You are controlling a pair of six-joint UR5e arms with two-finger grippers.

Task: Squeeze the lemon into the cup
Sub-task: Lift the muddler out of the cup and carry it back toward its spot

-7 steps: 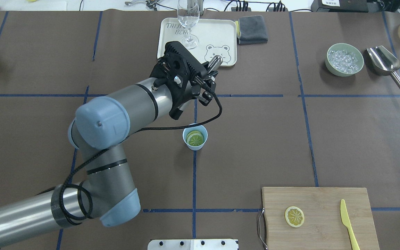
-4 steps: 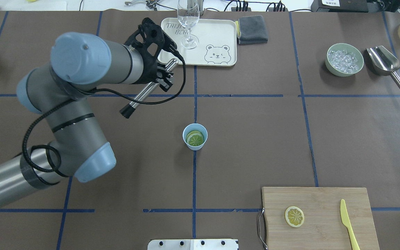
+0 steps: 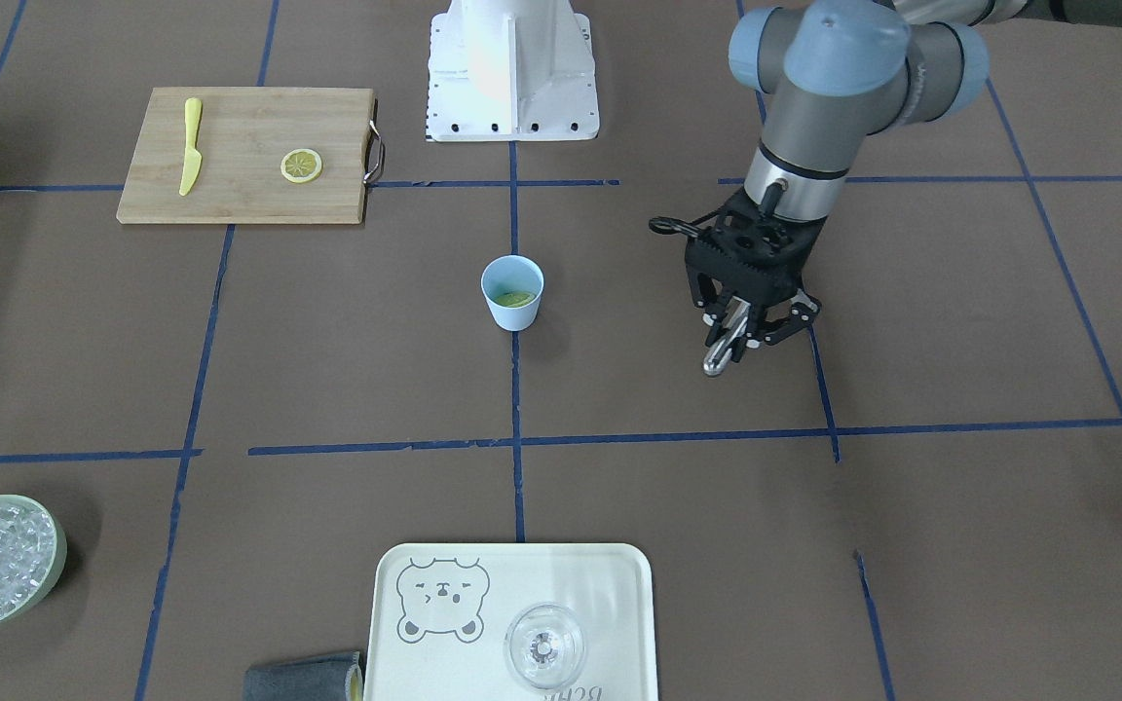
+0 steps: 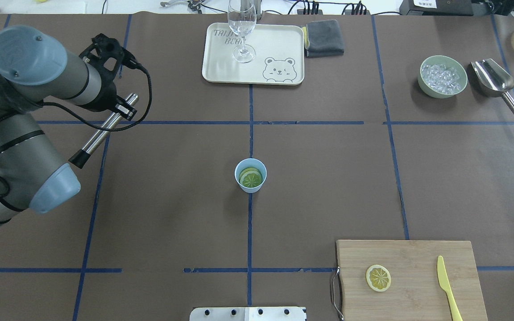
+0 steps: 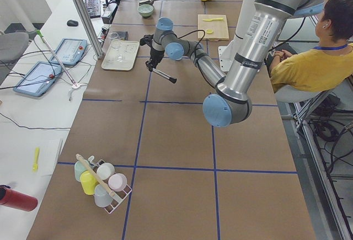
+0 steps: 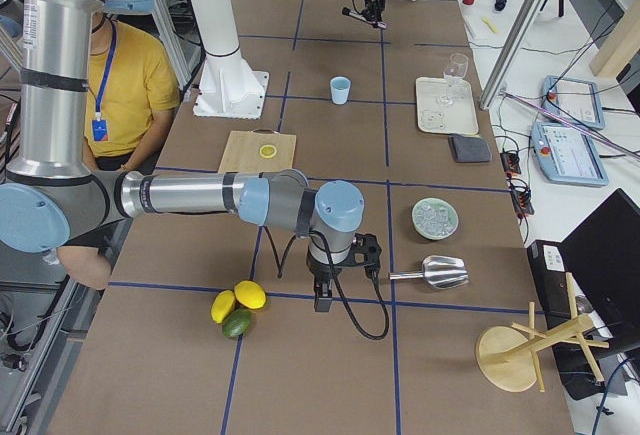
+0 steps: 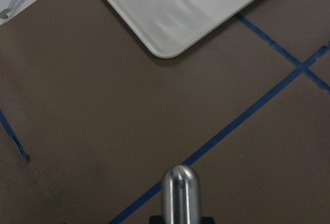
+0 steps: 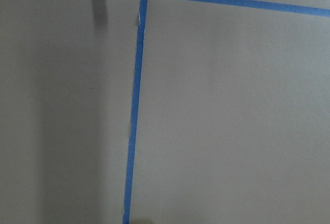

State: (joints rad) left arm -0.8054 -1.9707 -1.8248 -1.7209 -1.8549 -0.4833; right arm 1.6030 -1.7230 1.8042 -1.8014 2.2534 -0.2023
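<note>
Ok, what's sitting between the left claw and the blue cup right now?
Nothing: in the overhead view only bare brown table covering with blue tape lines runs from the left claw, which grips a metal rod, to the cup.

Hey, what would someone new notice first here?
The left claw, off to the robot's left, grips a silver metal rod with a black tip. A small light-blue cup holding green citrus slices stands in the centre; a yellow lemon slice lies on the wooden cutting board.
</note>
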